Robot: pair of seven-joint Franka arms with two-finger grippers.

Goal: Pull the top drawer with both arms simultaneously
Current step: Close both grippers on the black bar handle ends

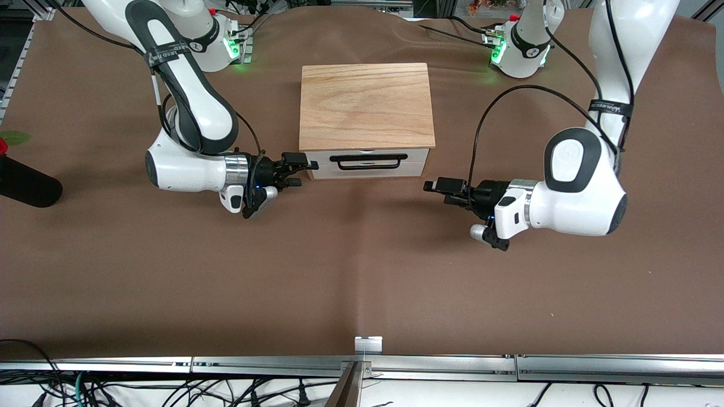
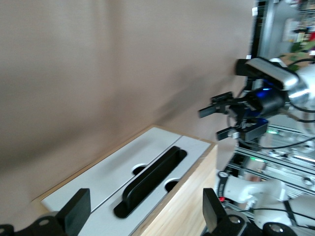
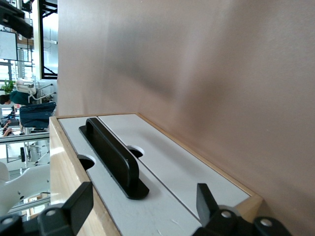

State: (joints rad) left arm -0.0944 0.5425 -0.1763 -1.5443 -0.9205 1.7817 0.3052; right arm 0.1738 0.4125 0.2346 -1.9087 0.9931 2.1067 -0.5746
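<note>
The light wooden box (image 1: 366, 104) with two white-fronted drawers stood mid-table on the brown cloth-covered table (image 1: 362, 271), its front facing the front camera. The top drawer (image 1: 367, 155), the shallow upper one w/ white front panel, sat shut, flush w/ the box front and w/ the lower white-fronted drawer (image 1: 367, 169) under it. The black bar handle (image 1: 368, 161) ran across the top drawer's front, above the seam betw. the two panels.

The right arm's black two-finger gripper (image 1: 305, 169) hung low just beside the box's front corner toward the right arm's end of the table, pointing along the drawer fronts; fingers apart, on nothing, not touching the handle. In the right wrist view the fingertips (image 3: 78, 201) framed the white panel & handle (image 3: 115, 157) w/ a clear gap each side.

The left arm's black two-finger gripper (image 1: 432, 189) hovered over bare cloth near the box's other front corner, toward the left arm's end, a little apart from the box. Fingers also spread, holding nothing; the left wrist view showed its fingertips (image 2: 76, 211) wide either side of the drawer front and handle (image 2: 150, 182), w/ the right gripper (image 2: 224, 115) visible farther off past the box.

A black cylindrical object (image 1: 25, 183) lay at the table edge at the right arm's end, well apart from the box.
</note>
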